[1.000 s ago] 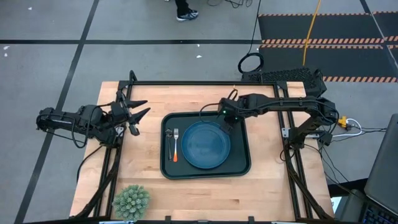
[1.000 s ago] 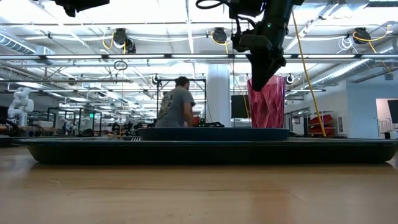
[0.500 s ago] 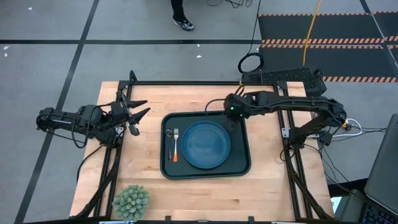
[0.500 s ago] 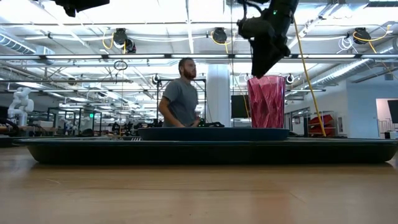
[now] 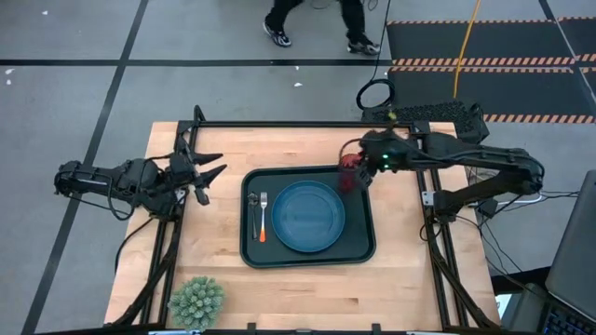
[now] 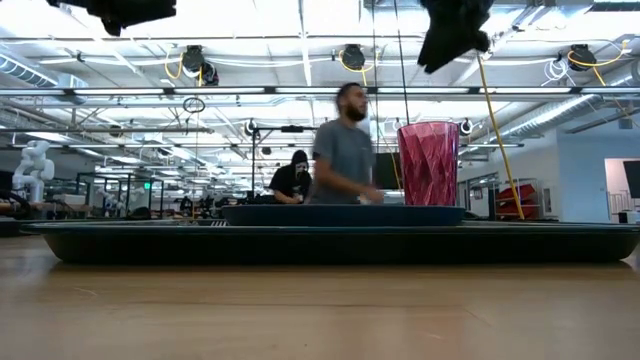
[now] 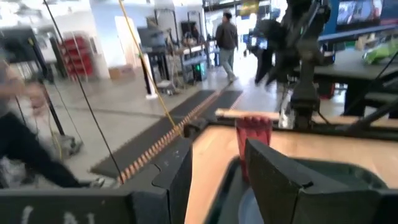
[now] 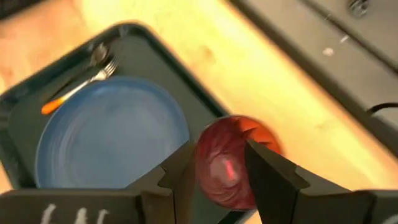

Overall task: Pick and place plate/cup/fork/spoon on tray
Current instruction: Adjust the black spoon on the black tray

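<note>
The dark tray [image 5: 361, 244] lies mid-table. On it rest the blue plate [image 5: 312, 216], the orange-handled fork [image 5: 264, 218] and the dark spoon [image 5: 252, 212] at its left side. The red ribbed cup [image 5: 348, 177] stands upright on its base in the tray's far right corner and also shows in the low view [image 6: 428, 163]. My right gripper [image 5: 359, 160] is open and empty, up above the cup [image 8: 227, 163] and clear of it [image 6: 447, 42]. My left gripper [image 5: 200, 172] is open and empty, above the table's left part.
A small green plant [image 5: 196, 300] stands at the table's near left corner. Bare wood lies around the tray. People walk in the room beyond the far edge [image 6: 345, 150]. The table's black frame [image 5: 279, 124] runs along the far edge.
My right gripper has risen from the cup's rim and drawn back toward the table's right edge. The cup has stayed upright in the tray's far right corner.
</note>
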Action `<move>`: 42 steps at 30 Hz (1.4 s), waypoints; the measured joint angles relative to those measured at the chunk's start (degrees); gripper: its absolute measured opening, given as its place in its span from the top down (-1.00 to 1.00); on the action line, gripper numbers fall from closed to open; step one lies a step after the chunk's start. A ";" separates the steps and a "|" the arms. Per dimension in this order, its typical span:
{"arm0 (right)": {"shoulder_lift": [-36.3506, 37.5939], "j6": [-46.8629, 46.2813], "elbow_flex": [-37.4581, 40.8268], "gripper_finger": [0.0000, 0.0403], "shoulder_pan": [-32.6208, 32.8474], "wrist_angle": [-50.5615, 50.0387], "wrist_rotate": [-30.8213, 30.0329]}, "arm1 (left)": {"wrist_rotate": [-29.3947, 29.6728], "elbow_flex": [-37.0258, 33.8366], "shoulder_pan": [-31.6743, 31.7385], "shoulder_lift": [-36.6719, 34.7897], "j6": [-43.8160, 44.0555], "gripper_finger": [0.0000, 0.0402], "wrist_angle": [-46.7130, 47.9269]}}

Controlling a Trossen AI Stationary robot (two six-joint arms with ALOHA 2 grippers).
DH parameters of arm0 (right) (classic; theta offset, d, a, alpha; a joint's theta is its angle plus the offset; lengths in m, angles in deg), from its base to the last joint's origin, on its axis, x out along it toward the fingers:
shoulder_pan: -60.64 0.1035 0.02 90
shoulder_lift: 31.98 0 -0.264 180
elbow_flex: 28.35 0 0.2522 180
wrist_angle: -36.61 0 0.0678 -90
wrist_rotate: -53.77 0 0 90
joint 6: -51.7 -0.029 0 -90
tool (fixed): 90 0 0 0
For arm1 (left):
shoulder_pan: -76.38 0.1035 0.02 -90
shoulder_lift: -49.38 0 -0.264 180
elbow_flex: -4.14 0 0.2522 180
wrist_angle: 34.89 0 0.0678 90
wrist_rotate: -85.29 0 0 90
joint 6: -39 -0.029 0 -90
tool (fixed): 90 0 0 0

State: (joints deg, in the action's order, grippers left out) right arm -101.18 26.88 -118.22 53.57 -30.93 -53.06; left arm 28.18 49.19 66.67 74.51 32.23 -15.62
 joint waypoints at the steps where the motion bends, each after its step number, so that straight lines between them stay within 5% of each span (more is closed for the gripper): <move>1: 0.93 -0.34 0.00 0.35 0.57 -0.45 -1.74 | -0.01 0.00 0.00 0.00 1.12 0.24 1.32; 9: 3.15 -10.67 1.65 0.35 4.70 -11.49 -10.30 | -2.63 1.15 0.00 5.13 6.89 0.24 6.79; 22: 3.10 -24.22 21.03 0.35 9.39 -9.92 3.65 | -4.30 13.32 1.50 30.40 15.11 0.24 17.25; 32: 3.11 -25.10 26.32 0.35 16.27 -3.20 1.63 | -9.17 21.55 2.53 41.73 20.46 0.24 28.36; 42: 3.11 -23.04 26.60 0.35 23.13 -0.44 -1.30 | -24.21 24.76 3.44 49.74 24.48 0.24 33.98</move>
State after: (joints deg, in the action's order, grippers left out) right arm -98.07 3.85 -91.62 76.70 -31.37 -54.36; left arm 3.97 73.95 70.10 124.24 56.72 18.37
